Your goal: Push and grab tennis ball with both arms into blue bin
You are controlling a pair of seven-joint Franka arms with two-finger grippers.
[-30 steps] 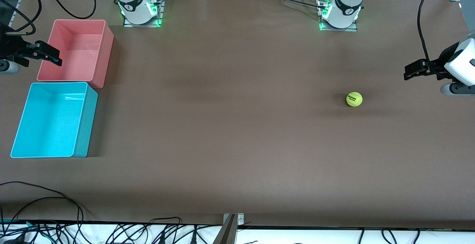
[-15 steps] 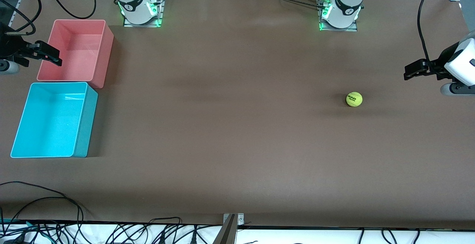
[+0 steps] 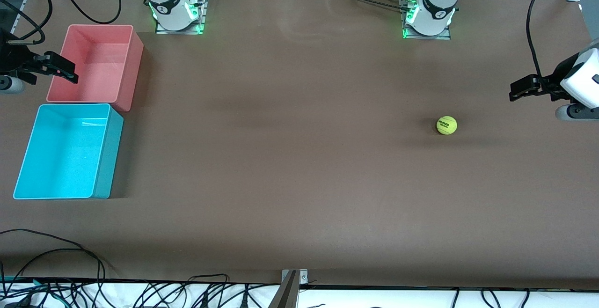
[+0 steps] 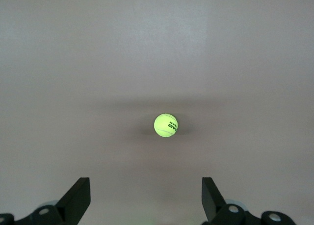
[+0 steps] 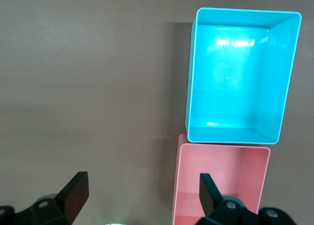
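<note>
Front and wrist views of my two arms at a brown tabletop (image 3: 299, 167). The tennis ball (image 3: 447, 125) rests on the bare tabletop toward my left arm's end, well apart from both bins; in my left wrist view the tennis ball (image 4: 166, 125) lies ahead of my fingers, its dark logo showing. My left gripper (image 3: 524, 87) hangs at the left arm's edge of the tabletop, near the ball but not touching it, its fingers (image 4: 78, 198) spread wide and holding nothing. My right gripper (image 3: 58, 69) hovers over the outer rim of the pink bin (image 3: 135, 60), its fingers (image 5: 74, 193) likewise spread wide and empty. The blue bin (image 3: 108, 158) stands at my right arm's end of the tabletop, just beside the pink bin and nearer the front camera; my right wrist view shows the blue bin (image 5: 191, 87) and the pink bin (image 5: 179, 186) side by side, both open-topped.
</note>
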